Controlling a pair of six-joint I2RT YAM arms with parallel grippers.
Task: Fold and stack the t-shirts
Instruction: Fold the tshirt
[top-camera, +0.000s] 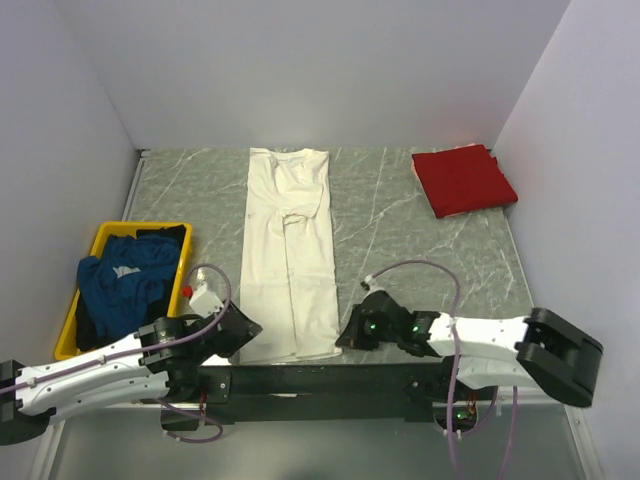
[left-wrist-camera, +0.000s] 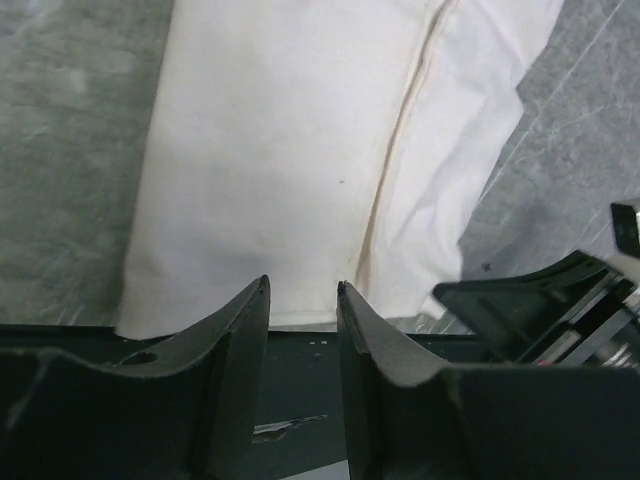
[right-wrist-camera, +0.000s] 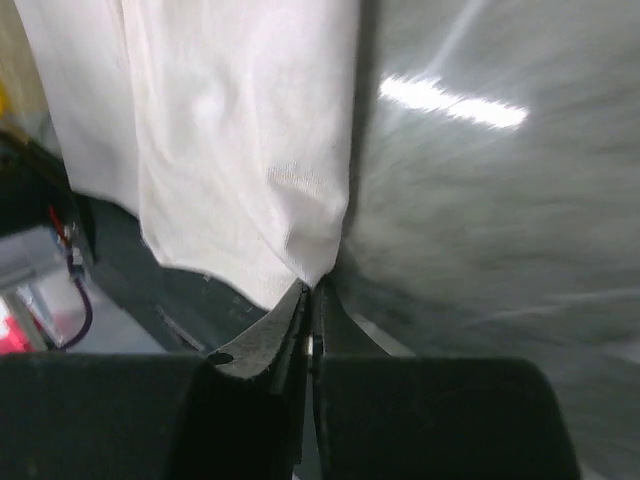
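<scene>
Fingers (right-wrist-camera: 268, 338) of the right gripper (right-wrist-camera: 310, 292) pinch the near hem corner of the cream-white t-shirt (top-camera: 288, 250). The left gripper (left-wrist-camera: 303, 292) stands parted, just short of the hem. It should bite its corner equally before both lift. At left, the yellow tray (top-camera: 140, 226) holds the dark blue t-shirt (top-camera: 130, 282); the red t-shirt (top-camera: 462, 180) lies upper right.

We look down on a grey-green marbled stone-look tabletop (top-camera: 400, 240), plain pale matte walls (top-camera: 320, 60) rising behind it and at both its sides; soft, even light.
</scene>
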